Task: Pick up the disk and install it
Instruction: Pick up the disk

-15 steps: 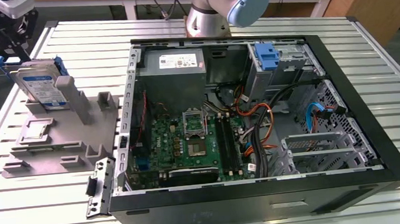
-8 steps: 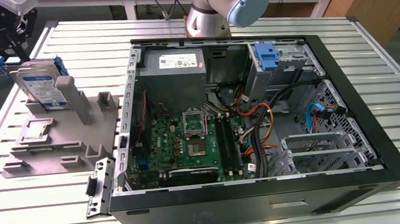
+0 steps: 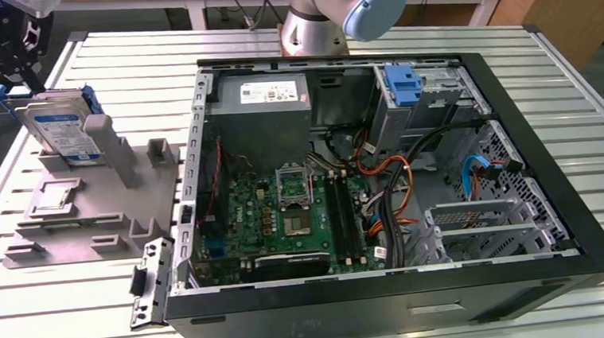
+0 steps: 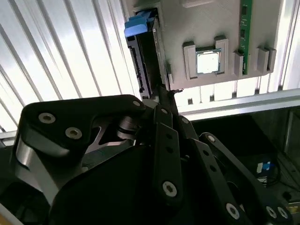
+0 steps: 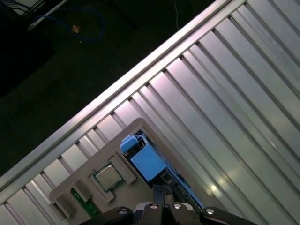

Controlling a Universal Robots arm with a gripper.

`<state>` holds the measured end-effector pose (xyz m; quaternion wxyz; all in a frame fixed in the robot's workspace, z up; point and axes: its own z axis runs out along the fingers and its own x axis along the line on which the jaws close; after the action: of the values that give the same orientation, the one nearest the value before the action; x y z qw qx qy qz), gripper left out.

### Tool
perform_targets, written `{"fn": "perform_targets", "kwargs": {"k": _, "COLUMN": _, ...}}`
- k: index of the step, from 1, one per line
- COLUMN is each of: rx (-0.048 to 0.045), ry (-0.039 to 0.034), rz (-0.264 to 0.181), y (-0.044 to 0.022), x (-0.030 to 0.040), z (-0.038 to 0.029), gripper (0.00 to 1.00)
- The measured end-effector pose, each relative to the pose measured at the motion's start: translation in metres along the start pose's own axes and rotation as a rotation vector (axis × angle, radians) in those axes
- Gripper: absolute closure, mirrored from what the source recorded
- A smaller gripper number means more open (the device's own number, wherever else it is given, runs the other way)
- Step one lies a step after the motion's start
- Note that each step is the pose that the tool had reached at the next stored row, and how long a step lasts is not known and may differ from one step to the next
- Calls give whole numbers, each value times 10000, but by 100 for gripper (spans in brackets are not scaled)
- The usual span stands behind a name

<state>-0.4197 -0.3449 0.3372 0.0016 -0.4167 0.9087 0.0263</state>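
Observation:
The disk stands on edge in a grey fixture at the exterior view's left, its white-and-blue label facing out and blue rails along its edges. My gripper hangs just over the disk's far upper end. In the second wrist view the disk appears edge-on with its blue tab at the far end, and the gripper sits close above its near end. In the first wrist view the gripper has its fingers pressed together over the disk. They do not enclose the drive.
An open black computer case lies on the slatted metal table. Inside are a grey power supply, a bare blue bracket and a metal drive cage. A processor chip rests in the fixture. The table edge runs close by.

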Motion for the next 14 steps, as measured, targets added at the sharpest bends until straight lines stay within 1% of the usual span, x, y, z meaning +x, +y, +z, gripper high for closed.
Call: {"fn": "perform_targets", "kwargs": {"k": 14, "rx": -61, "ry": 113, "rz": -2436, "y": 0, "x": 0, "z": 4, "gripper": 89}}
